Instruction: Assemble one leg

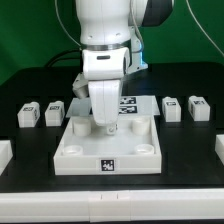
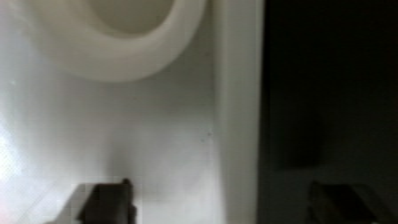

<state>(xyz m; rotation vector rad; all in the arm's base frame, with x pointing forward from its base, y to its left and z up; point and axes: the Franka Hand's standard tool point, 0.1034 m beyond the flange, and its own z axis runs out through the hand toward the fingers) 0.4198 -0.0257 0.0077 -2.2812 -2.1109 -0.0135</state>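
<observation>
Four small white legs with tags lie on the black table in the exterior view: two on the left [image 1: 28,114] [image 1: 54,112] and two on the right [image 1: 172,107] [image 1: 198,106]. My gripper [image 1: 100,127] is far from all of them, lowered onto the middle of the large white panel's back edge. In the wrist view my gripper [image 2: 219,205] is open. One dark fingertip [image 2: 103,200] is over the white panel [image 2: 160,130] and the other over the black table [image 2: 329,90], so the jaws straddle the panel's edge. A round corner socket [image 2: 134,30] lies ahead. No leg shows in the wrist view.
The marker board [image 1: 130,102] lies behind the panel, partly hidden by the arm. A tag [image 1: 107,166] sits on the panel's front wall. White pieces stand at the table's left edge [image 1: 3,152] and right edge [image 1: 220,148].
</observation>
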